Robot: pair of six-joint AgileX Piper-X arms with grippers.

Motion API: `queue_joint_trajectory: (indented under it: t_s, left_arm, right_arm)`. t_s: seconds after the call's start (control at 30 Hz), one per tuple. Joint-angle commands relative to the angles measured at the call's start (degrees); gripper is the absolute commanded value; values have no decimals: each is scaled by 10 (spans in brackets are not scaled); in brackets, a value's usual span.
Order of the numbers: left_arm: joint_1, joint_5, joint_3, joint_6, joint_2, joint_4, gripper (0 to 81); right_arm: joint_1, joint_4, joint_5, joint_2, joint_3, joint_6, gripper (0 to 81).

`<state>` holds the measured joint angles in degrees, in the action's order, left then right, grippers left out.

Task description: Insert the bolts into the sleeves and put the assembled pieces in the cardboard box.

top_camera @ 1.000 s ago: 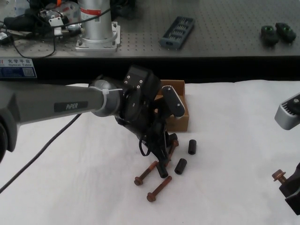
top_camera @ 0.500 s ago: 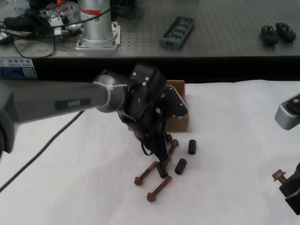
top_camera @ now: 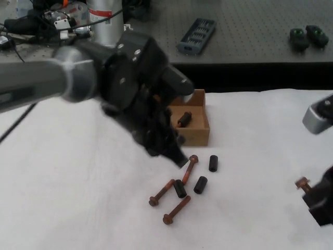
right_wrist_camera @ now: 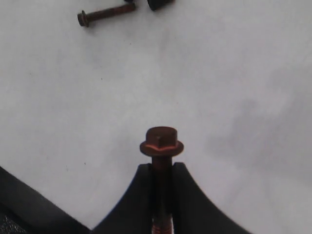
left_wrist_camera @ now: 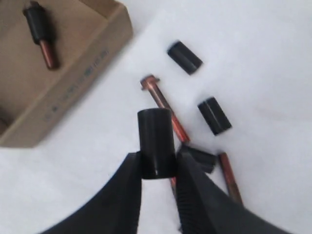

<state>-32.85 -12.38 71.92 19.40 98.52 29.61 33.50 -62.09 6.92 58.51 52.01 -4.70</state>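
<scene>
Lying loose on the cloth-covered table are three bolts and three sleeves, clustered just in front of the cardboard box. One assembled piece is sitting inside the box. Behind, a perforated table is carrying a metal post and a slotted tray. The left gripper is clamping a fourth sleeve above the cluster. The right gripper, well apart, is pinching a fourth bolt by its shank, head outward.
</scene>
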Motion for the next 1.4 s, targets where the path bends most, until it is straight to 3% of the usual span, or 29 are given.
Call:
queue_joint_trajectory:
  t_s: [0.0,0.33,0.53,0.77,1.37]
  left_arm:
    - [0,-15,-35,-23,-51,-2,6]
    - [1,-182,-241,-205,-291,-163,6]
    - [1,-304,-290,-294,-347,-292,6]
    - [1,-322,-290,-337,-348,-353,6]
    - [1,-328,-290,-360,-348,-401,6]
  right_arm:
    - [-2,39,27,2,1,14,26]
    - [-2,287,205,19,1,231,26]
    - [0,433,291,57,1,354,26]
    - [0,514,293,64,1,412,26]
    - [0,527,286,66,1,420,26]
